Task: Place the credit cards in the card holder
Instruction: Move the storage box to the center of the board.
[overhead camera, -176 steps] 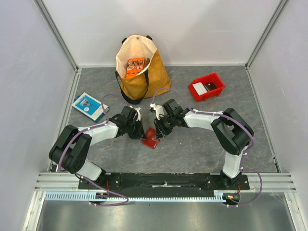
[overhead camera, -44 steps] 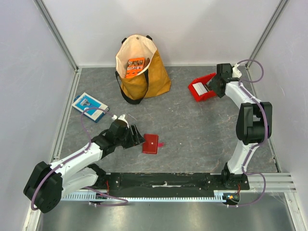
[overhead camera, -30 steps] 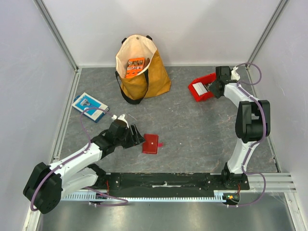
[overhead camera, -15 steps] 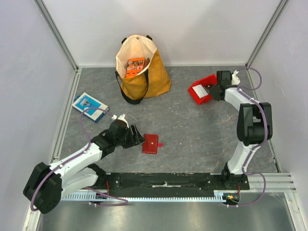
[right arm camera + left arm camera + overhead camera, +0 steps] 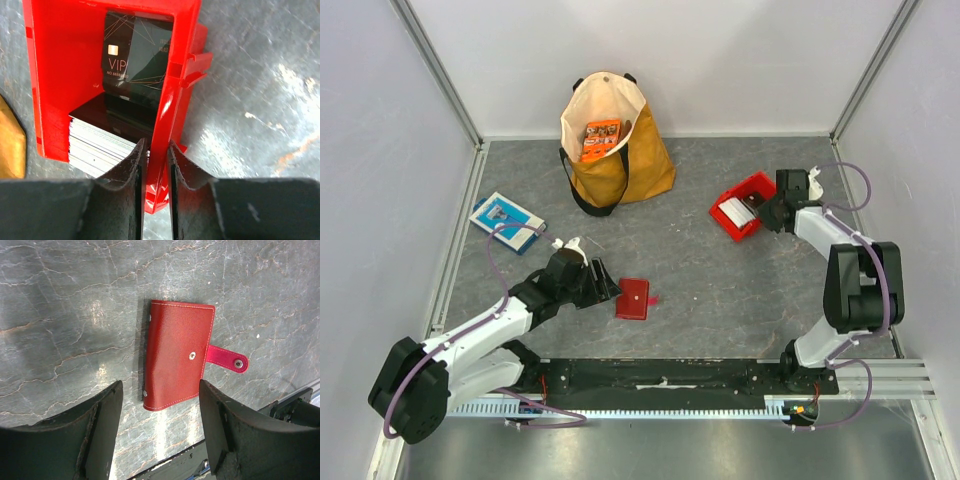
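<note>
Pinches the wall of the red bin [image 5: 50,75] in the right gripper [image 5: 155,165] — credit cards [image 5: 100,142] stacked inside, none out. Hangs the left gripper [image 5: 159,395], spread wide, over the card holder [image 5: 177,355], folded shut on the table [image 5: 720,290], well apart from the bin. Leaves opening and loading undone.

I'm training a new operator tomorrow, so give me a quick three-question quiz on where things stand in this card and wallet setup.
1. True or false: the card holder lies folded on the table with its snap tab undone.
2. What is the right hand shut on? A. the wall of the red bin. B. a dark card. C. the yellow bag.
3. Fill in: the left hand hangs over the card holder with its fingers ___.
Key: 1 true; 2 A; 3 open.
</note>
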You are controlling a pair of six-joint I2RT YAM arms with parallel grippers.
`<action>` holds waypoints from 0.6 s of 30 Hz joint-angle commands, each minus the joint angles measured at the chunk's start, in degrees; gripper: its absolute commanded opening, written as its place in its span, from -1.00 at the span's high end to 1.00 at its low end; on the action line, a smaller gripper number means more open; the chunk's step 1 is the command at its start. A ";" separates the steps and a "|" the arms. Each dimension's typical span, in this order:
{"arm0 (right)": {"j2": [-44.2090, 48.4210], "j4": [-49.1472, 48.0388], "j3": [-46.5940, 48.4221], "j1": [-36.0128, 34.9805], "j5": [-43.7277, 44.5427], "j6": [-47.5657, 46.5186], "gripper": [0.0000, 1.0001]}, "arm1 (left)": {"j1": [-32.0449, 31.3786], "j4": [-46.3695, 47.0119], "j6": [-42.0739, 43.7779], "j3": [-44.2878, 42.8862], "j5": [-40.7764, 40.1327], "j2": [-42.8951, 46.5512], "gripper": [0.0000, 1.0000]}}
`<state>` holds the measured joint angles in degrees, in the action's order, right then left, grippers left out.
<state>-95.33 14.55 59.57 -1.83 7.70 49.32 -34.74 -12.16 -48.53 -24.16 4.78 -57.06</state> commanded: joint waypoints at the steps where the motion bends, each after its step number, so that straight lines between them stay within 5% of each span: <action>1: 6.55 0.57 -5.16 -0.81 -1.99 0.34 0.49 | -0.15 0.39 0.72 -1.76 -0.47 0.63 -0.37; 18: 24.22 0.83 -20.19 -15.74 2.66 12.54 0.52 | -0.06 -0.84 1.07 -1.33 0.93 1.51 -0.51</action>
<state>-74.65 16.84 40.64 -13.96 7.57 56.14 -34.74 -12.53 -48.53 -24.82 4.91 -56.97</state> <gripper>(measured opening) 0.246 0.754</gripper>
